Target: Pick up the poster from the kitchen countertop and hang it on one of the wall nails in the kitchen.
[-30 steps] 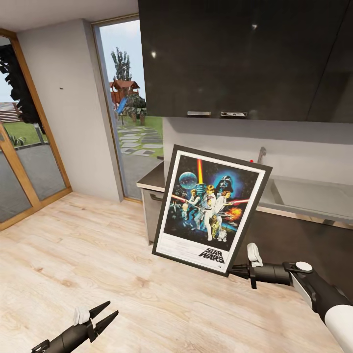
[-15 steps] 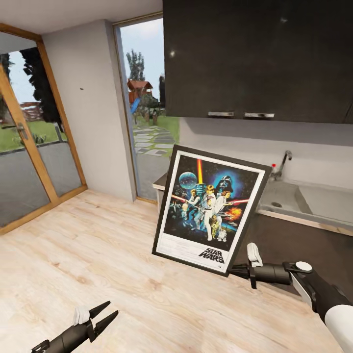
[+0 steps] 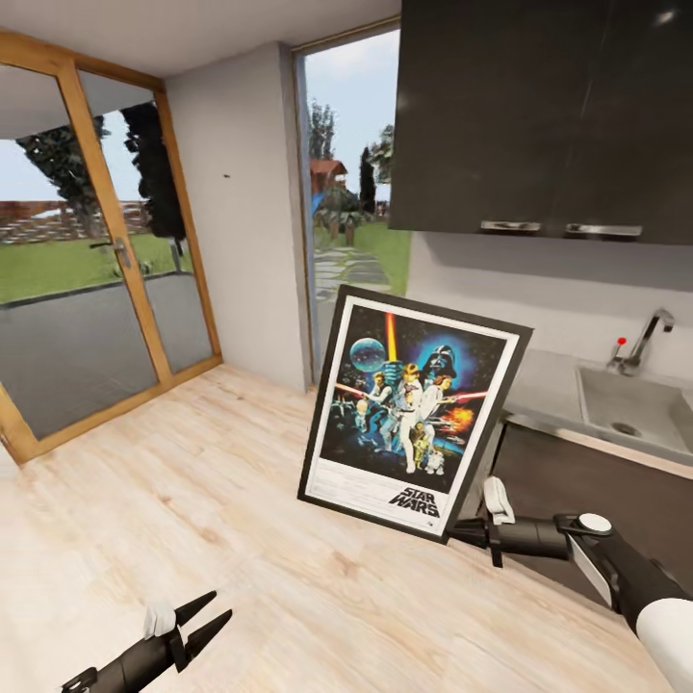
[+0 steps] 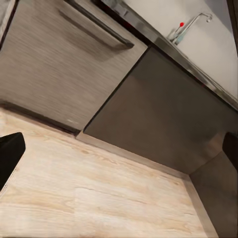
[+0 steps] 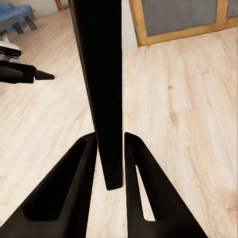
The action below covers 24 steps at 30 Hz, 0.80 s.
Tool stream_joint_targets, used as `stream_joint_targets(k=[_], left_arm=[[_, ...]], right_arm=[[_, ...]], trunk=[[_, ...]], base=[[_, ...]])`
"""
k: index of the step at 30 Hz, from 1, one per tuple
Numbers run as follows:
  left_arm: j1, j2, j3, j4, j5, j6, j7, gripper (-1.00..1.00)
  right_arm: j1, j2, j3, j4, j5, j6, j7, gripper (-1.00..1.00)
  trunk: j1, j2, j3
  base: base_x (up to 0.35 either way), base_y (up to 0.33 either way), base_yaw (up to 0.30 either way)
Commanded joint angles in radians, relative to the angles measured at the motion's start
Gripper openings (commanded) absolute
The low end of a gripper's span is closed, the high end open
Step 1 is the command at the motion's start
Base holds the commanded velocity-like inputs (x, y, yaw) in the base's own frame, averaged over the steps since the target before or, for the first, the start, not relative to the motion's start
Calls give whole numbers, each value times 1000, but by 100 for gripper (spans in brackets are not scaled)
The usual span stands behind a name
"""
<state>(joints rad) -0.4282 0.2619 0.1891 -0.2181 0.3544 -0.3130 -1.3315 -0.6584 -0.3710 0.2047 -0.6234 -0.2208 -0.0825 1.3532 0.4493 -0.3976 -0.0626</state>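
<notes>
While the left gripper [image 3: 204, 622] gapes empty at 7 o'clock, the right gripper [image 5: 110, 163] pinches the poster [image 3: 412, 409] by its lower edge.

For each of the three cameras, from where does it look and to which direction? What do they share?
Head view: from the robot's head, down over the floor toward the wall nail; the right hand holds the poster, the left hand is open.
Left wrist view: low, toward the kitchen countertop.
Right wrist view: along its fingers, which clamp the poster's edge.
Shared: poster; tap.

Glazed wood-framed door [image 3: 91, 260], plank floor [image 3: 192, 500]
</notes>
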Motion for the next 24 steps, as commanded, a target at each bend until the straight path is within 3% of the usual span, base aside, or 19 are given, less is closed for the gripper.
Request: stream_joint_targets(k=[1,6,12,16,20,24], left_arm=[[-1,0,-5,2,8,-6,-2,100],[-1,0,-5,2,8,-6,-2,100],[-1,0,-5,7,8,-6,-2,100],[-1,1,34,83,9,-7,-2,100],[-1,9,49,138,9,-7,4,100],[4,18,58,180,8,-6,74,100]], right_arm=[[-1,-1,7,0,-8,-6,0,-100],[-1,0,7,1,-8,-6,-22,-100],[-1,0,5,1,-9,-7,-41,-100],[-1,0,3,0,-7,-8,-49,-100],[-1,0,3,-1,-7,-9,-51,-100],[-1,0,3,-1,-6,-11,-52,-100]], trunk=[[1,-2,-2],[1,-2,-2],[1,-2,-2],[1,-2,-2],[1,-2,-2],[1,-2,-2]], base=[[12,11,291],[109,68,280],[227,177,66],[244,198,4],[248,199,1],[254,198,0]])
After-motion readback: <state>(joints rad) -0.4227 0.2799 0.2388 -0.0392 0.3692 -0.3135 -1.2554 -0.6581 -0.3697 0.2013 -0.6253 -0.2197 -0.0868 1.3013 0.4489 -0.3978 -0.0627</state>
